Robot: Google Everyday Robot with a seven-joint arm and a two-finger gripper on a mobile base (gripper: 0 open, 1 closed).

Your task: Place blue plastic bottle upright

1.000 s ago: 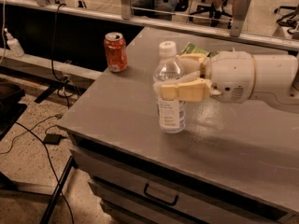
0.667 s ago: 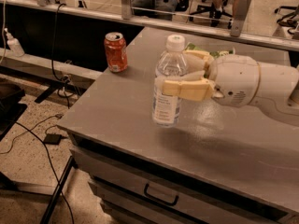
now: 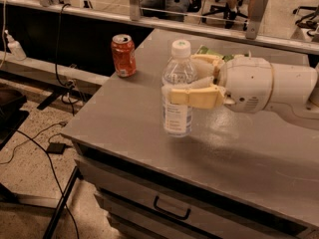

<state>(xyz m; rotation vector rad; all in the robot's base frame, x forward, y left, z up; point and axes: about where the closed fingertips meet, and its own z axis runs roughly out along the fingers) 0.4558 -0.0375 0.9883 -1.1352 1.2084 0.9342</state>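
The blue plastic bottle is clear with a white screw cap and a pale printed label. It is upright, held a little above the grey table near its front left part. My gripper reaches in from the right on a white arm. Its cream fingers are shut around the bottle's middle, just above the label. The far finger shows behind the bottle.
An orange soda can stands upright at the table's back left corner. A green packet lies behind my gripper. A small clear bottle with a nozzle top stands on a ledge at far left. Drawers sit below the table's front edge.
The bottle has been lifted slightly, staying upright in my shut gripper.
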